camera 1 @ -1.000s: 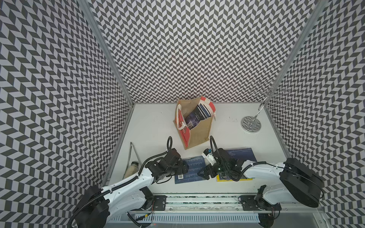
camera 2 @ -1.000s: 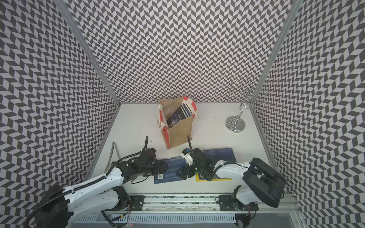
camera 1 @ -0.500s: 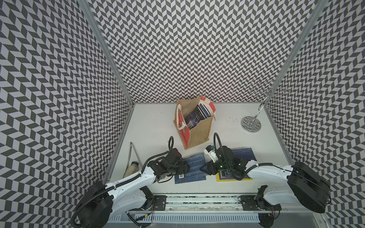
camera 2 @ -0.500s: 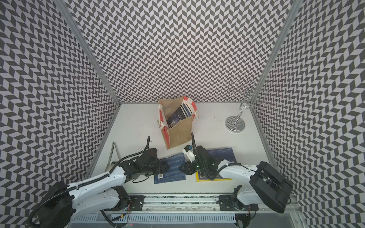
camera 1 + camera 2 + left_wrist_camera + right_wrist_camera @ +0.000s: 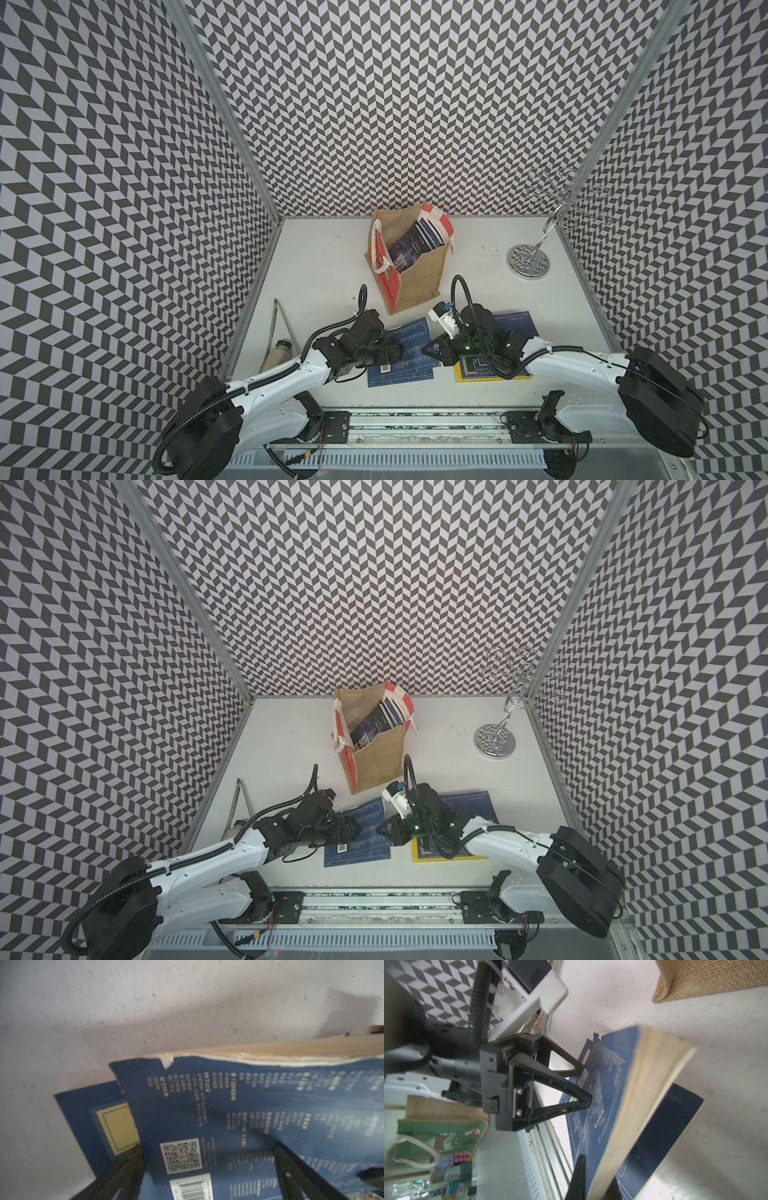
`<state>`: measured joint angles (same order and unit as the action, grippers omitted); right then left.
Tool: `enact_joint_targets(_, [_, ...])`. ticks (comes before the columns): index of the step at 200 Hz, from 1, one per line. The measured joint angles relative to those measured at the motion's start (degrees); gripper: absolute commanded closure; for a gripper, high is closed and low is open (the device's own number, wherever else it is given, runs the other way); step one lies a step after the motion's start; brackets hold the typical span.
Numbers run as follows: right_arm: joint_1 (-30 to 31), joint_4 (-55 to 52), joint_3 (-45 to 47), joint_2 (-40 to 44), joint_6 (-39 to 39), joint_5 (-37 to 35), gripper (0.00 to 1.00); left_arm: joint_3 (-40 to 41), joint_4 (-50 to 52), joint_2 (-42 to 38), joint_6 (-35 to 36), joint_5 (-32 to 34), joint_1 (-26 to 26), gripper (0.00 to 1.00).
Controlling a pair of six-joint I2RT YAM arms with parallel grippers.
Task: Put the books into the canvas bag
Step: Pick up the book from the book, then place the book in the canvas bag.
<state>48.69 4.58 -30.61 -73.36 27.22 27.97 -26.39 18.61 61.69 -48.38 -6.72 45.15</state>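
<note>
Now: right gripper (image 5: 593,1178) clamps blue book (image 5: 409,347) by its page edge | left gripper (image 5: 583,1084) wide, opposite end | bag (image 5: 415,282) just beyond; right arm nearer.

A: What sort of place is this?
B: Robot lab test cell. Three walls (image 5: 374,104) papered in black-and-white chevron, aluminium corner posts (image 5: 224,108), white table (image 5: 324,257) boxed in between them.
A: Anything else that says lab?
B: Two white-and-black arms bolted to a rail (image 5: 415,424) along the front edge, exposed cables. Props look staged: a canvas bag (image 5: 415,274) holding books, more books (image 5: 411,353) flat on the table, a chrome wire stand (image 5: 530,257), a bottle (image 5: 276,359).
A: Beyond the cell?
B: The right wrist view shows a green tote (image 5: 440,1138) and blurred clutter. Can't make out more.
</note>
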Motion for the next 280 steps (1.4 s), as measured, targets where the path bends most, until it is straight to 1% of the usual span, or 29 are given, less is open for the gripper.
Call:
enact_joint_targets(30, [-0.1, -5.6, -3.5, 1.3, -2.5, -0.8, 1.0, -1.8, 1.4, -1.1, 0.6, 1.0, -0.2, 0.06])
enact_joint_targets(55, [-0.1, -11.9, -7.9, 3.6, -6.4, -1.5, 1.0, -4.1, 3.6, -4.5, 0.8, 3.2, -0.4, 0.05])
enact_joint_targets(75, [-0.1, -17.4, -12.6, 4.6, -10.1, -1.4, 1.0, -6.6, 5.8, -7.6, 1.2, 4.6, -2.1, 0.05])
enact_joint_targets(92, [-0.1, -22.0, -17.3, 4.6, -13.2, -1.2, 1.0, -8.5, 7.6, -9.8, 2.3, 5.1, -5.6, 0.04])
enact_joint_targets(125, [-0.1, -28.3, -24.5, 5.2, -17.8, -1.2, 1.0, -12.3, 11.4, -13.3, 6.3, 5.4, -15.0, 0.03])
enact_joint_targets(160, [-1.1, -32.7, -32.5, 7.8, -20.3, -4.4, 1.0, -18.8, 13.3, -13.9, 11.5, 3.8, -24.9, 0.01])
enact_joint_targets(176, [-3.0, -34.2, -38.6, 7.7, -21.4, -5.4, 1.0, -21.3, 13.2, -13.0, 12.9, 2.4, -27.5, 0.01])
enact_joint_targets(192, [-5.8, -34.9, -44.7, 7.3, -22.2, -6.5, 1.0, -23.5, 12.6, -11.3, 13.8, 0.8, -28.1, 0.01])
enact_joint_targets(224, [-11.6, -36.0, -56.7, 2.7, -23.8, -9.3, 1.0, -27.3, 10.4, -5.9, 14.6, -3.1, -28.1, 0.01])
enact_joint_targets(253, [-15.0, -39.0, -66.8, -5.9, -25.2, -12.3, 1.0, -30.6, 8.2, -1.0, 15.2, -4.7, -28.1, 0.02])
enact_joint_targets(280, [-17.0, -43.9, -75.0, -14.6, -26.3, -15.8, 1.0, -33.4, 6.3, 3.0, 15.4, -5.2, -28.1, 0.06])
